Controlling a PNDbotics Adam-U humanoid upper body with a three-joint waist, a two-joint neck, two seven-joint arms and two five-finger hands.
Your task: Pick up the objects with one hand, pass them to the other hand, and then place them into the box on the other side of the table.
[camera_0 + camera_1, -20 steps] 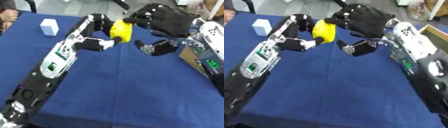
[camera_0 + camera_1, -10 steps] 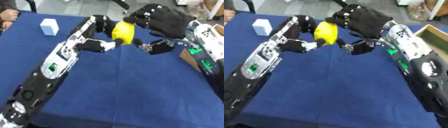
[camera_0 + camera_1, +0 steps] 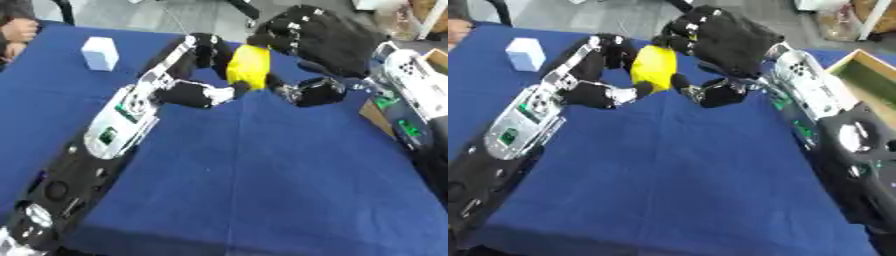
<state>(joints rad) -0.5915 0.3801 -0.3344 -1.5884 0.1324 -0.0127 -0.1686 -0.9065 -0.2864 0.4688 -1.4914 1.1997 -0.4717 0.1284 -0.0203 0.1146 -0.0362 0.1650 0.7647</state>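
A yellow oblong object (image 3: 248, 67) hangs above the blue table (image 3: 262, 190), far centre, between both hands. My left hand (image 3: 197, 92) comes in from the left. Its fingers curl over the object's top left and its thumb is under the lower end. My right hand (image 3: 732, 40) reaches in from the right. Its dark fingers (image 3: 684, 35) hook over the object's top and its thumb (image 3: 706, 95) is against the lower right side. The wooden box (image 3: 866, 75) stands at the table's right edge, behind my right forearm.
A small white block (image 3: 99, 53) stands at the far left of the table. A person's hand (image 3: 17, 32) rests at the far left corner. Both forearms stretch across the table's sides, with blue cloth between them.
My right hand has barely moved over the yellow object, its fingers still across the top. The left hand still holds the object in nearly the same spot.
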